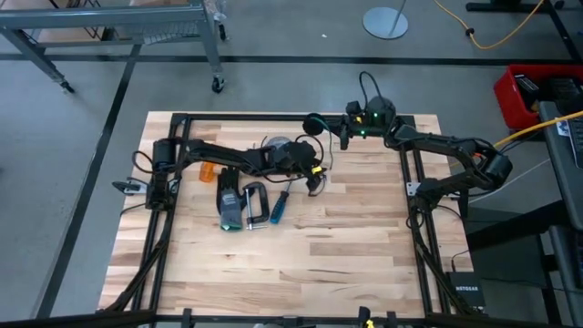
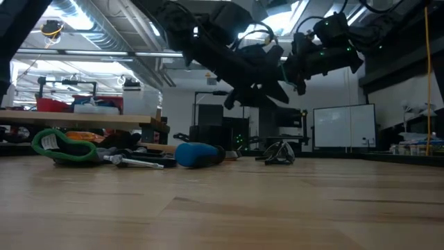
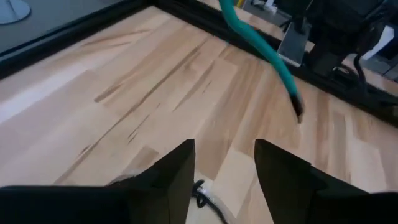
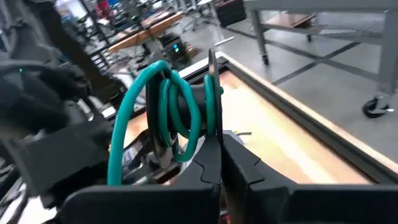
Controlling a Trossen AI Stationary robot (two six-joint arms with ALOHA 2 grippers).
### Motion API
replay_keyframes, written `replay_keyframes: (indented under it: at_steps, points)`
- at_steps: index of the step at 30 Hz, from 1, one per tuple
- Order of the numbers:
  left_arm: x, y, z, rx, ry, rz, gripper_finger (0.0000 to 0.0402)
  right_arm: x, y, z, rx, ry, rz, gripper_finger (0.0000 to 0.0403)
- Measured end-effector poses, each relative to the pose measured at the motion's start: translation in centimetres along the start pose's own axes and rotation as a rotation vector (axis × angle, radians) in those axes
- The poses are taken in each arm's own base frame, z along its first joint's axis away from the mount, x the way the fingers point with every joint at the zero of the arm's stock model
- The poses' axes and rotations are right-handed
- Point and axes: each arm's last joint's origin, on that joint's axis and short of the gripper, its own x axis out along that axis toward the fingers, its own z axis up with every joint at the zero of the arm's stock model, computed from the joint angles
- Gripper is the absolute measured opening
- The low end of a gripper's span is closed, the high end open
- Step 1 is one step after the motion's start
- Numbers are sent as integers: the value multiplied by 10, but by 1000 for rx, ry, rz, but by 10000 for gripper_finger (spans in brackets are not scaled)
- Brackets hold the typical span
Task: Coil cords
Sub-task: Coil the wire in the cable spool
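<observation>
My right gripper (image 1: 330,123) is near the table's far edge, shut on a black spool with a teal-green cord wound into a small coil (image 4: 168,106). The coil is above the table, and its free end (image 3: 292,93) hangs down in the left wrist view. My left gripper (image 1: 316,173) is open and empty above the table's middle, just nearer than the coil. It hangs over a black cord (image 3: 202,196) that lies loose on the wood, also seen in the low view (image 2: 277,153). My right gripper pinches the rim of the cord's black spool between its two fingers. The fingers come roughly level from the table's right side. Several turns of cord stand bunched at the fingertips. The coil is lifted clear of the table and its free end hangs slack below.
On the table's left half lie a blue-handled screwdriver (image 1: 280,205), a metal clamp (image 1: 255,205), a grey glove (image 1: 230,205), an orange thing (image 1: 209,170) and a tape roll (image 1: 278,146). A black frame (image 1: 410,173) runs around the table. Bare wood lies near and right.
</observation>
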Motion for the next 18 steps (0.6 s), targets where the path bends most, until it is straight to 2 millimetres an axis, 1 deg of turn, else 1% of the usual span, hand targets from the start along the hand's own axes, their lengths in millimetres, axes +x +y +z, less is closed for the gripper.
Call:
replay_keyframes:
  at_steps: [4,8,13,18]
  points:
    - [2,-3,2,-7,-44,-22,149,-5,-7,-1,-3,25,23,1]
    - [2,-6,3,-16,-60,-32,149,-9,-12,-1,-28,35,16,1]
    - [4,-8,7,-33,-127,-57,150,-8,-11,1,-78,16,18,1]
    - [7,-8,6,-36,-169,-72,150,-8,-11,2,-107,8,22,1]
